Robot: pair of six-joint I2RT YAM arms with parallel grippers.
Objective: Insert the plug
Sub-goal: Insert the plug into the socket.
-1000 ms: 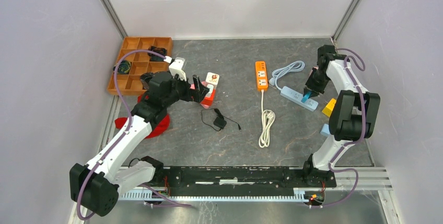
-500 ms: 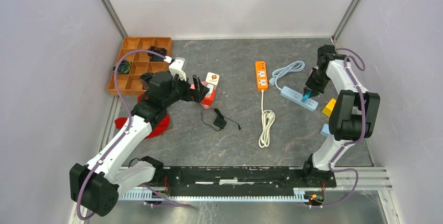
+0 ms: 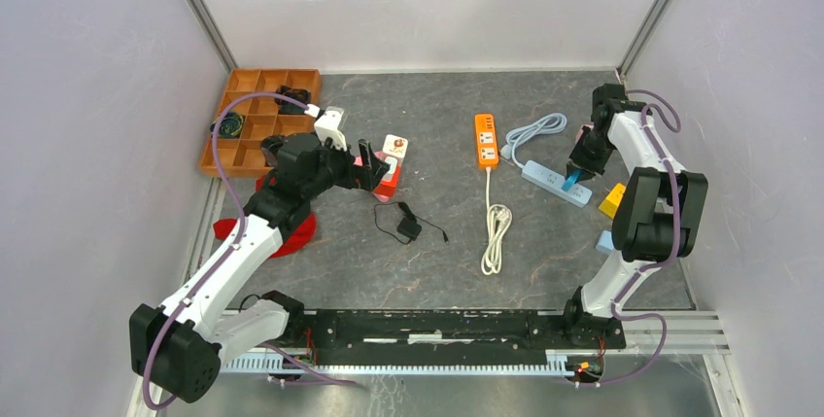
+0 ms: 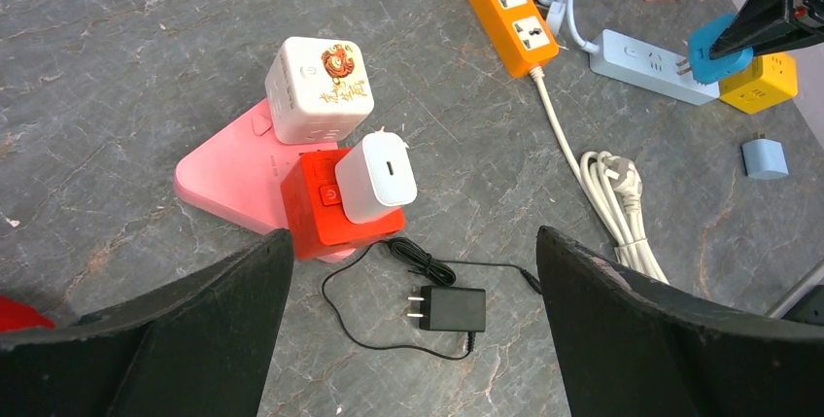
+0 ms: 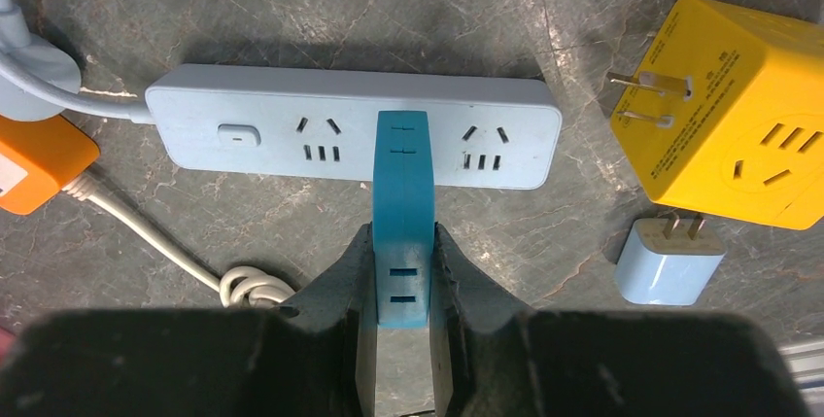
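**Right arm holding blue plug over the pale strip**

Grey stone-patterned tabletop (image 3: 437, 261) is filling the floor of this pale-walled booth, and both arms are reaching out across it. Over on the right, the right gripper (image 5: 402, 242) is pinching tight on the blue plug (image 5: 401, 184), a finger pressing each flat side. The plug's front end is lying across the middle of the pale blue power strip (image 5: 253, 135), between two sets of sockets; whether its prongs are seated, I cannot tell. A yellow cube adapter (image 5: 748, 145) is sitting just right of the strip with its prongs pointing towards it, and a small pale blue charger (image 5: 670, 261) is resting just below that.

Across the table, the left gripper (image 4: 413, 242) is hanging wide open and gripping nothing, looking down on a red cube (image 4: 316, 213) that is carrying a white charger (image 4: 377, 176). A white cube (image 4: 319, 86) is sitting on a pink base (image 4: 228, 174) right beside it. A black adapter (image 4: 452, 308) is lying nearer, its thin lead looping round it.

At the far left corner, the brown compartment tray (image 3: 255, 116) is showing a black item (image 3: 291, 98) in one second-row cell and a dark coil (image 3: 229, 126) in a left-column cell; the left arm is covering part of the tray. In mid-table an orange power strip (image 3: 486, 140) is trailing a white cord (image 3: 497, 232) towards the arms.
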